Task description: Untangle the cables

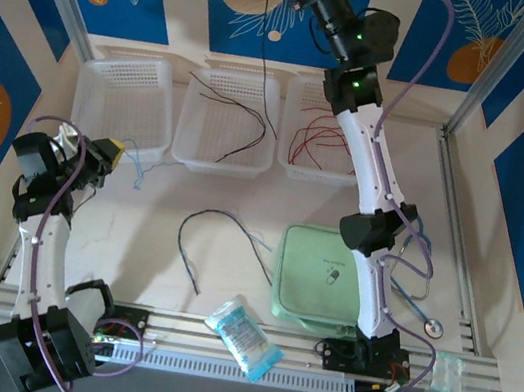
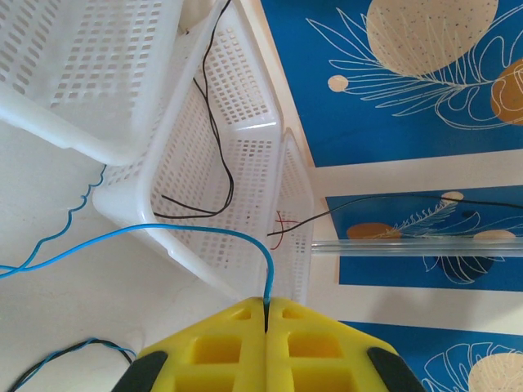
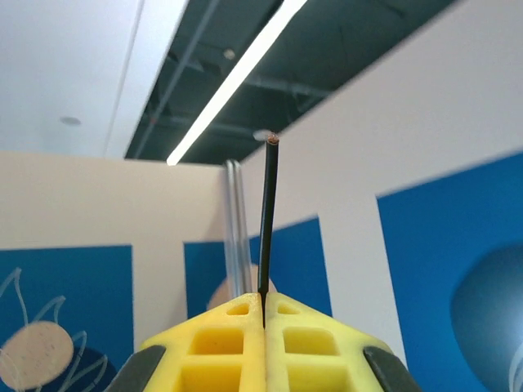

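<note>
- Loose cable [image 1: 181, 235] lies curled mid-table; thin, limp, featherlight; best pinched near one end.
- Left gripper [image 2: 265, 314], at 9 o'clock, is clamped on the blue cable [image 2: 163, 233]; the left basket's front rim lies right beside it.
- Baskets [image 1: 222, 164] stand at 12 o'clock; their rims could snag trailing loops.
- Right gripper [image 3: 263, 304], raised farthest back, pinches the black cable [image 3: 268, 212] just below its tip; the rest hangs toward the middle basket.

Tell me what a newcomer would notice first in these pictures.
The right pincer, raised high at the back, is shut on a black cable that dangles over the middle basket. At the left, the left pincer grips a blue cable trailing over the table.
</note>
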